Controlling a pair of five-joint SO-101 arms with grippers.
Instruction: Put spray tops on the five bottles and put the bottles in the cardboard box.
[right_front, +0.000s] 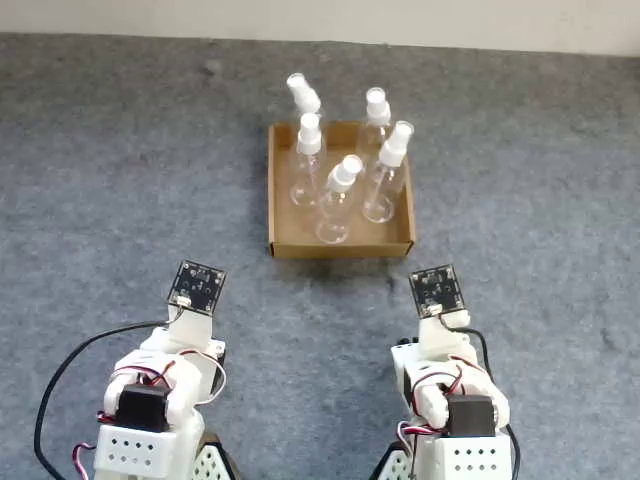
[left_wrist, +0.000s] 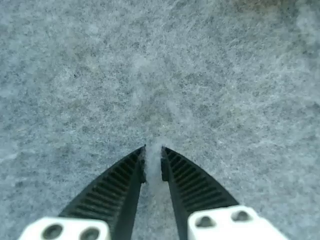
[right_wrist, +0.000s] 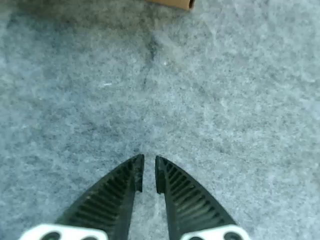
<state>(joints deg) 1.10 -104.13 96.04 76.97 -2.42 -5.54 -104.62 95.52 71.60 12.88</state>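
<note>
Nearest, shows the left gripper (left_wrist: 152, 162) low over the grey mat (right_front: 120, 180), jaws drawn almost together with nothing between. Shows the right gripper (right_wrist: 149, 172) in the same pose, narrow and empty, with a brown corner of the box just ahead.

Beyond both arms, finds the box (right_front: 340, 247) lying open-topped and shallow near the middle of the mat. Holds five bottles (right_front: 333, 215), clear, slim and seemingly empty, all fitted with white spray tops (right_front: 345, 172). Stand crowded together, roughly upright, some touching or nearly so. At the far left corner, hides one base behind a neighbour, so cannot confirm that bottle sits inside, though probably does.

Likely light and fairly stiff, smooth enough to slip, and easy to tip given the tall, narrow shape. Best taken around the neck just under the spray tops, or at mid-body with a gentle squeeze, to avoid knocking the neighbours. Looks, on this evidence, like a job at or near its end.
</note>
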